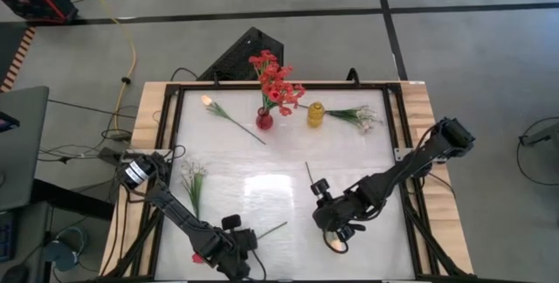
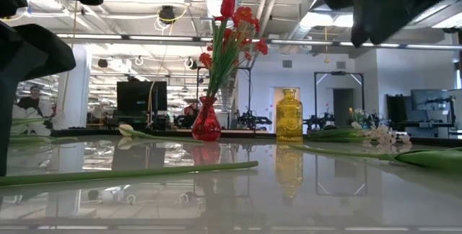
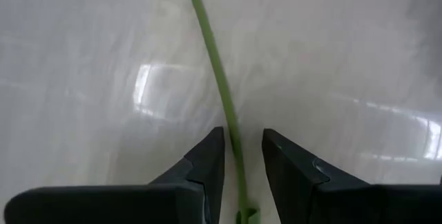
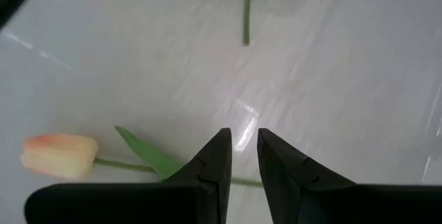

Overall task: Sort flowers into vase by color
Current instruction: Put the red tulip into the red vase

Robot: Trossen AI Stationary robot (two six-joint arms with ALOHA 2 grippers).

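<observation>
Flowers: red bunch already stands in far red vase; my left gripper, near-left, straddles a green stem, slightly parted; right gripper, slightly parted, empty, above peach tulip.

The high view looks straight down on the whole counter and both arms. The low view sits at counter height, facing level across it toward the far edge and the room; both share the red vase and yellow vase. The 2 wrist views look close down at the counter surface past each arm's fingers.
</observation>
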